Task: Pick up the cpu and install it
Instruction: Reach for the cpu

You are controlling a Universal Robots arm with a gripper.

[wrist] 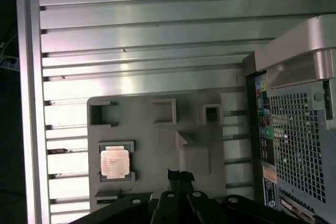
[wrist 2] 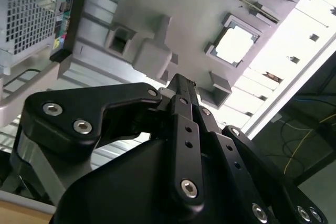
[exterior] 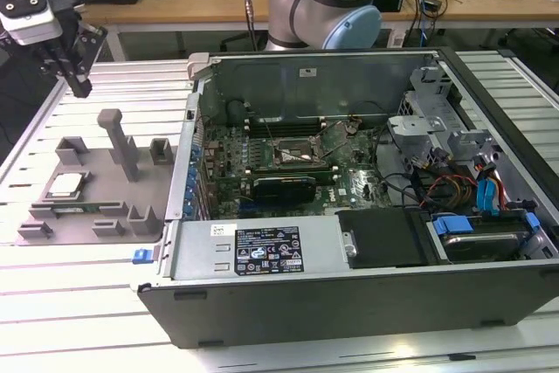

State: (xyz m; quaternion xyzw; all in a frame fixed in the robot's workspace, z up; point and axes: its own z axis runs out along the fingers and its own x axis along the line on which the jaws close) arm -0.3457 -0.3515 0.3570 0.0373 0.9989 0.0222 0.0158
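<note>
So, not much of the job can be counted as done yet. The cpu (exterior: 66, 184) is seen lying flat in its square pocket on the grey holder tray (exterior: 98, 183). That tray is laid on the slatted metal table (exterior: 79, 303), just beside the open computer case (exterior: 349, 279), toward the exterior view's left. Nothing has been picked up: the chip is untouched, with its pale metal top facing up. In the first wrist view the cpu (wrist: 115, 161) is shown seated squarely between the pocket's little corner walls. The motherboard socket (exterior: 297, 156) is found inside the case, well apart from the chip, so both the pick and the install are judged to be left to do.

As for the gripper (exterior: 81, 85), it is held in the air over the tray area, clear of everything, with nothing touched. Its fingers are seen brought together. In the first wrist view no gap can be made out at the tips of the gripper (wrist: 180, 175), and nothing is clamped between them. In the second wrist view the cpu (wrist 2: 234, 44) is seen beyond the tips and off to one side, so the gripper is judged to be near the chip but not lined up over it.
</note>
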